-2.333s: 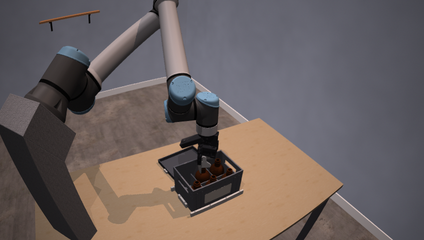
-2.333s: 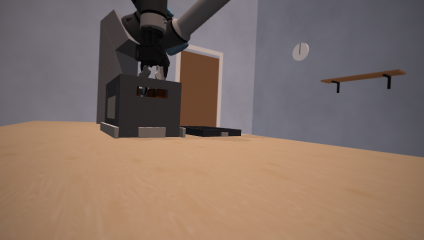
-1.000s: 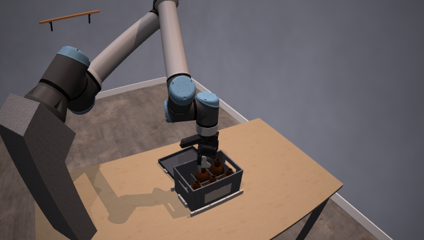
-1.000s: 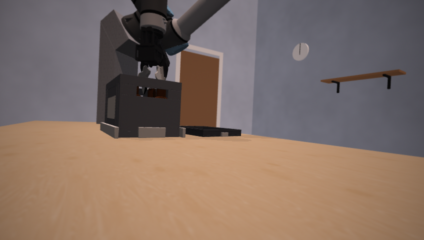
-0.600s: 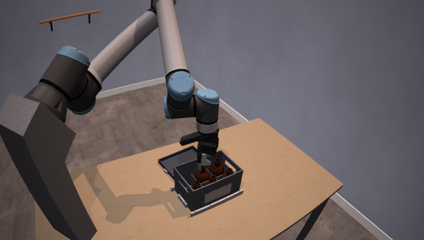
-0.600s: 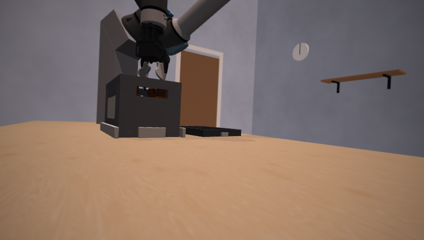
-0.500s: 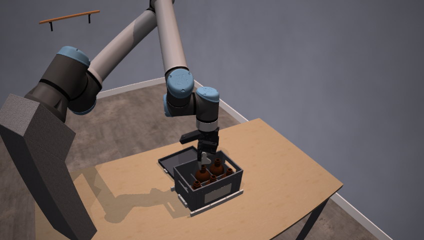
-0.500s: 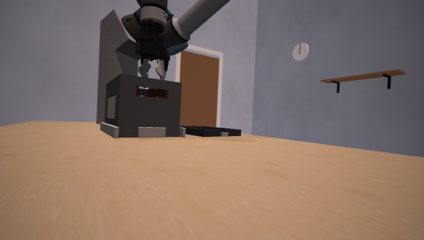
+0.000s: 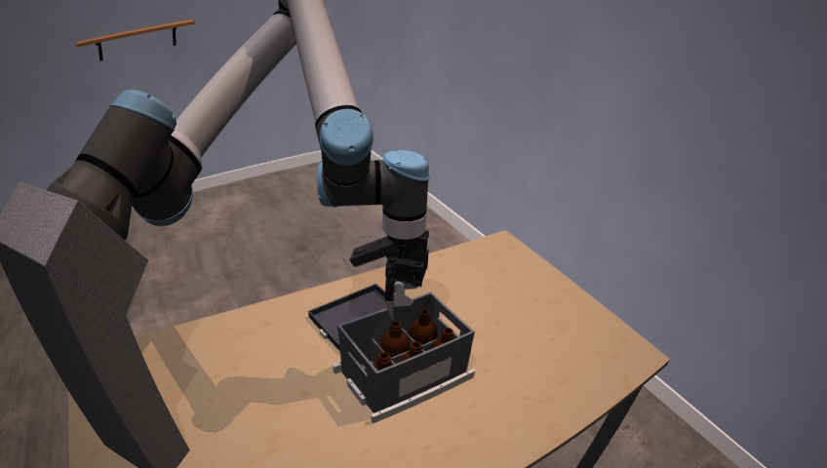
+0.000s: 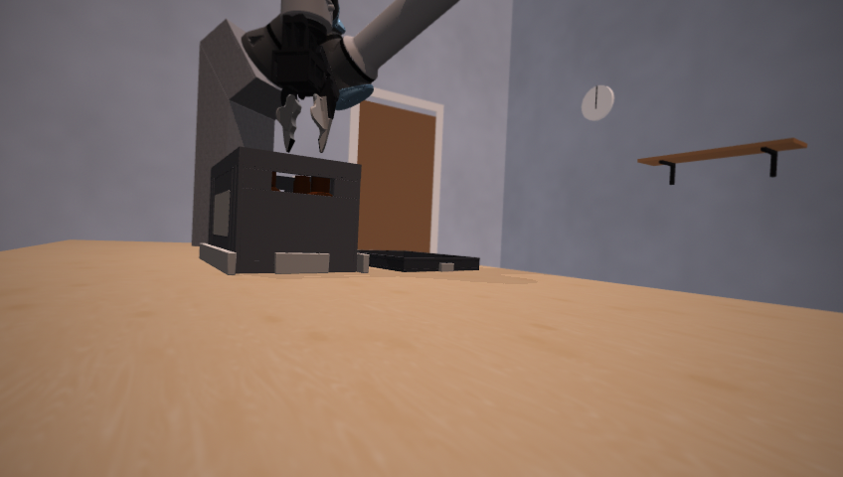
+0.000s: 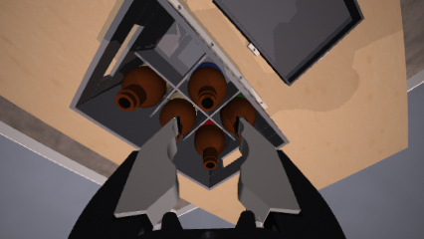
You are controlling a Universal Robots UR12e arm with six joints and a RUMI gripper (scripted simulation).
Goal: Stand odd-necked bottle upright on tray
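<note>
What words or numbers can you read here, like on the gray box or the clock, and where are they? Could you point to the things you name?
None that I can read:
The dark gray plastic crate [image 9: 362, 376] [image 10: 295, 227]: its pale rectangular panel [image 9: 425, 376] [image 10: 222, 213] shows no readable writing.
The round white wall clock [image 10: 597, 102]: no readable numbers.
The blue rounded arm cap [image 9: 346, 136]: tiny marks, too small to read.
The brown round-bodied bottles [image 9: 423, 329] [image 11: 207, 86]: no readable labels.

The gripper [image 9: 400, 310] [image 10: 305, 146] [image 11: 208, 117] is found raised relative to all earlier views. At the earliest, its fingertips were down inside the crate [image 9: 422, 376] [image 10: 297, 225] [image 11: 95, 82], one visible through the handle opening; both now stand above the rim in the exterior view. The top view confirms the lift: the mouth of one bottle [image 9: 395, 338], formerly hidden behind the fingers, is now exposed. The wrist joints of the arm [image 9: 346, 136] have risen likewise.
</note>
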